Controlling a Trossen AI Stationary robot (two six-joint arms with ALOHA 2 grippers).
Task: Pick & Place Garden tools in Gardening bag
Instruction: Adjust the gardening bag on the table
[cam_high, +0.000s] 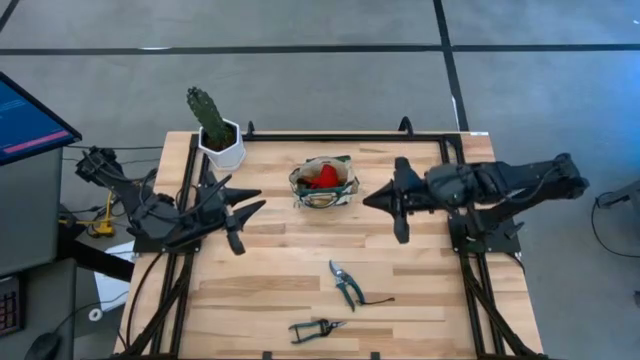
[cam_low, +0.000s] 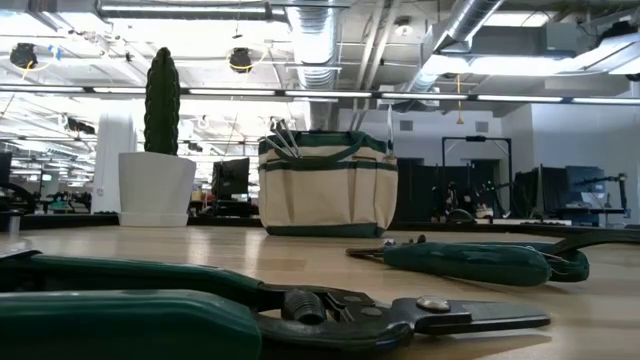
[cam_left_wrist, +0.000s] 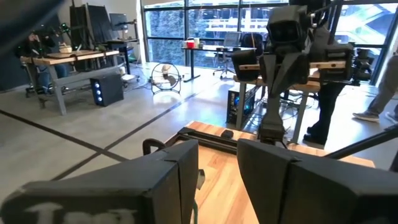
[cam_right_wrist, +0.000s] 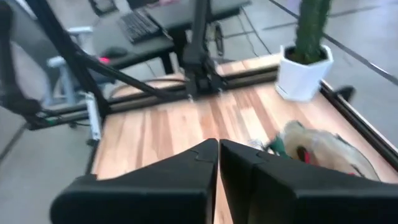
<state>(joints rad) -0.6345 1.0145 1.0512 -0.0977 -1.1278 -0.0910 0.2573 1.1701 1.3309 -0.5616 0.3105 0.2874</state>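
The beige gardening bag (cam_high: 323, 182) with green trim stands upright on its base at the table's far middle. A red item (cam_high: 322, 176) shows in its mouth, and tool ends stick out of its top in the low view (cam_low: 284, 140). Two green-handled pruning shears lie flat on the table near the front: one (cam_high: 346, 285) right of centre, one (cam_high: 315, 328) by the near edge. My left gripper (cam_high: 262, 200) is open and empty, left of the bag. My right gripper (cam_high: 366, 200) is shut and empty, right of the bag; the right wrist view (cam_right_wrist: 219, 144) shows its fingers together.
A cactus in a white hexagonal pot (cam_high: 220, 140) stands at the far left corner, close to my left arm. Black frame rails (cam_high: 185, 200) run along the table's left, right and far sides. Bare wood lies between the bag and the shears.
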